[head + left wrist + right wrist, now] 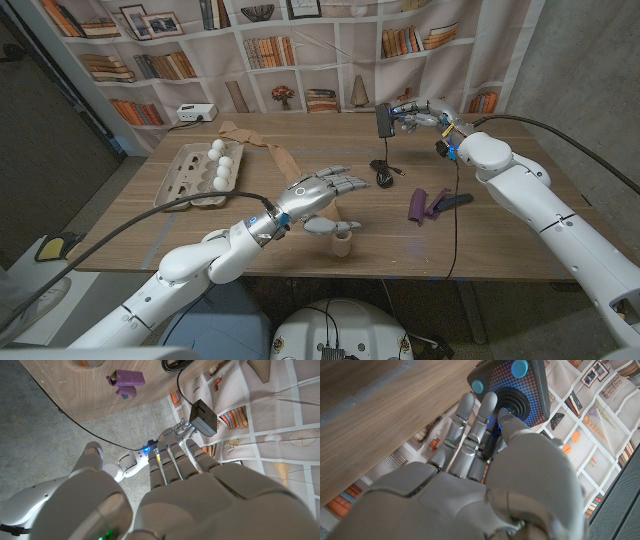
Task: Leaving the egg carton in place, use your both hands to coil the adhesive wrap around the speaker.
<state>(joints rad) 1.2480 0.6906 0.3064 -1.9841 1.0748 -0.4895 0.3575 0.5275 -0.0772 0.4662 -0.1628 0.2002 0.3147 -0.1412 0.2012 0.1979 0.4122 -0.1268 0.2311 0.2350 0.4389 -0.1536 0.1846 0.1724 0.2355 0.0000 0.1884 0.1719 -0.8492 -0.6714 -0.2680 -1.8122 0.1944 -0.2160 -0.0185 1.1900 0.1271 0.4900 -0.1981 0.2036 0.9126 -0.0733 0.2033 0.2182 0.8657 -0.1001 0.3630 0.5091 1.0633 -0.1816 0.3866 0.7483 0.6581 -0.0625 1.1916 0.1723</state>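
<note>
1. Already the right hand [418, 115] grips the joystick [385, 120], raised over the bench [480, 240].
2. Left hand [322, 190] hovers spread, holding nothing.
3. Adhesive wrap [262, 145] lies beside the egg carton [205, 172]; coiling seems unstarted.

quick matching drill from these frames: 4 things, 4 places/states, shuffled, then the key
Things
1. joystick
2. egg carton
3. purple clip
4. roll of wrap

Places/states
A. standing on the table just under the left hand
B. held up off the table by the right hand
C. on the table's left side, white eggs in it
D. lying on the table beside the right forearm

Pairs: 1-B, 2-C, 3-D, 4-A
</note>
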